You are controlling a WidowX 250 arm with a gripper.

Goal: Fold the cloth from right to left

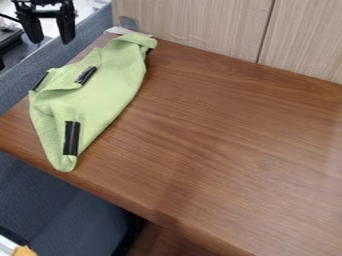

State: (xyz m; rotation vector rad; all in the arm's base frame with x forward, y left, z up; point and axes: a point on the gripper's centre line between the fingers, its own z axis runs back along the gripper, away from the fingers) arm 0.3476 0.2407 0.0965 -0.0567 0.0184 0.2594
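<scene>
In the camera view, a brown wooden table (227,130) meets a pale panelled wall (194,22), with dark blue upholstery (53,210) beyond its near edge. The tabletop stretches broadly rightward from the crumpled green cloth (110,95), which lies along the left edge. The claw (49,40) hangs at upper left, spread open, apart from the cloth.
</scene>
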